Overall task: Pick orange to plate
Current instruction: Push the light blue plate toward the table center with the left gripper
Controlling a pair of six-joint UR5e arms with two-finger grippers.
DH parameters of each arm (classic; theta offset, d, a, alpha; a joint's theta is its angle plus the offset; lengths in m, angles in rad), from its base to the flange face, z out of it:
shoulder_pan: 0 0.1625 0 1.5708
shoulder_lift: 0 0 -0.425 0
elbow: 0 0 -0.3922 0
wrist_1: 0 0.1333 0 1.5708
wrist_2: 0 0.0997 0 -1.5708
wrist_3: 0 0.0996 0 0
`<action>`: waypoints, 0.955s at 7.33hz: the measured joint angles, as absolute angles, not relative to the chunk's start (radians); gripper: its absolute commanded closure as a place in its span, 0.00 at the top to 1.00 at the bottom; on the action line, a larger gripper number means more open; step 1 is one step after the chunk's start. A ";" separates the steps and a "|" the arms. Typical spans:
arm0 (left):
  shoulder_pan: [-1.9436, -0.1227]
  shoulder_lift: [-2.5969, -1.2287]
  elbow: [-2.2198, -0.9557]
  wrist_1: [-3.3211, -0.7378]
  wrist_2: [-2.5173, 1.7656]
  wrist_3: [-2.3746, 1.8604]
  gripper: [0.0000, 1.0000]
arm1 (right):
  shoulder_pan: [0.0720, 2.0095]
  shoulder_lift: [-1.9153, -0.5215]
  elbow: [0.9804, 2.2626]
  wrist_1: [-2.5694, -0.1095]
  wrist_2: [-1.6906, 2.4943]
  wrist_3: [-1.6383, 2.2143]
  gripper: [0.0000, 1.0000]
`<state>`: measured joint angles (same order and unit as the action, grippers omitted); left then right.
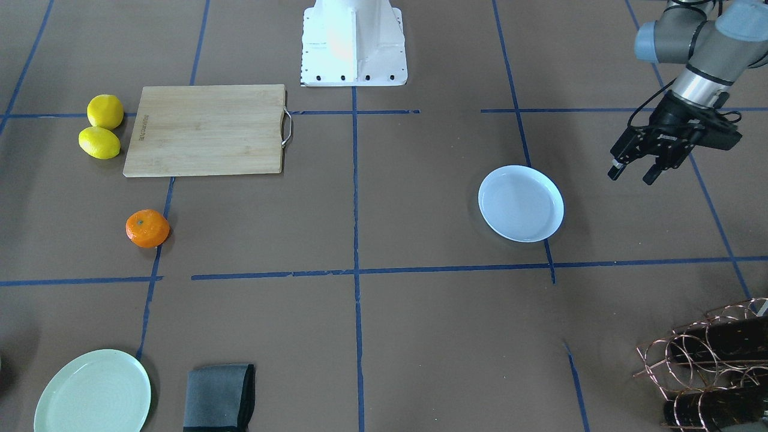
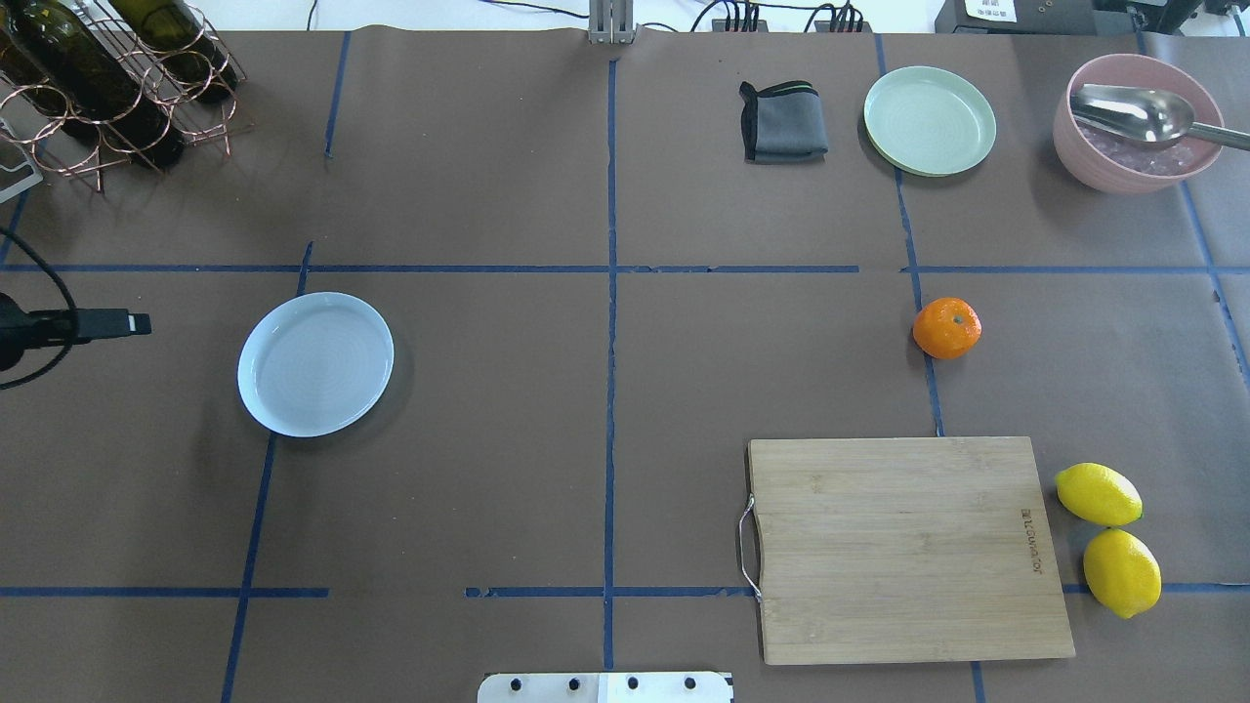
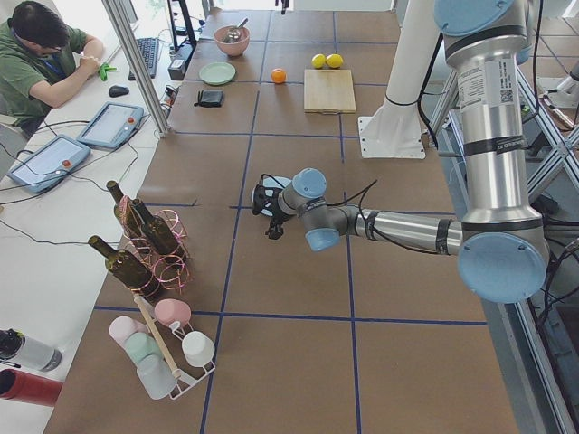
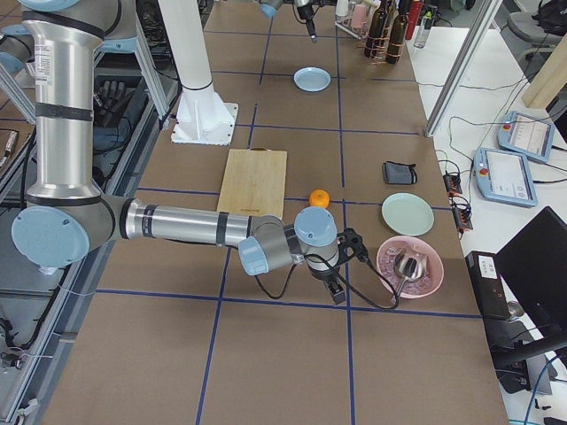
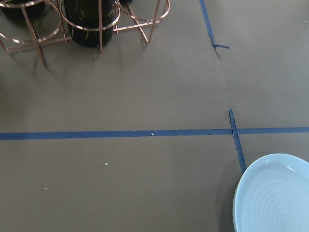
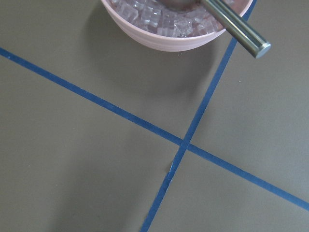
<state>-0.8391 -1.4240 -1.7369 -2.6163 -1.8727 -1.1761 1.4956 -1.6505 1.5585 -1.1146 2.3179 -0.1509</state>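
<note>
The left gripper (image 1: pixel 631 175) hangs over the brown table (image 1: pixel 420 336) with its two fingers spread apart and nothing between them. Nearest to it is the white plate (image 1: pixel 521 204), which lies flat just to its right without touching it. The left wrist view catches only part of that plate in its lower corner. Farther out, ahead of this gripper and away from the robot, stands a copper wire rack (image 2: pixel 117 88) holding dark wine bottles (image 2: pixel 59 49).

The orange (image 2: pixel 947 327) is well apart from the left gripper, far to its right on the other half of the table. It rests on the table against a blue tape line (image 2: pixel 923 283), stem dimple up.

The right gripper (image 4: pixel 337 297) shows only in the two side views, where it cannot be told whether its fingers are wide or closed. Closest to it is a pink bowl (image 2: pixel 1104 166) of clear cubes with a metal spoon (image 2: pixel 1143 112) resting in it. Farther to this gripper's left sits the orange. Beyond that, forward and left, lie a pale green plate (image 2: pixel 930 120) and a folded grey cloth (image 2: pixel 783 122). Back toward the robot lies a wooden cutting board (image 2: pixel 908 547), with two lemons (image 2: pixel 1099 493) side by side at its edge.
</note>
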 measured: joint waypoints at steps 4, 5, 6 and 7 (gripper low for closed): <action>-0.688 -1.575 -1.587 -2.614 -1.720 -1.343 0.67 | 1.496 -1.658 1.550 -1.097 2.318 -0.149 1.00; -0.682 -1.582 -1.584 -2.614 -1.716 -1.349 0.65 | 1.496 -1.658 1.549 -1.097 2.318 -0.149 1.00; -0.677 -1.587 -1.584 -2.614 -1.714 -1.350 0.58 | 1.496 -1.658 1.549 -1.097 2.318 -0.149 1.00; -0.671 -1.590 -1.588 -2.614 -1.714 -1.351 0.34 | 1.496 -1.658 1.548 -1.097 2.317 -0.149 1.00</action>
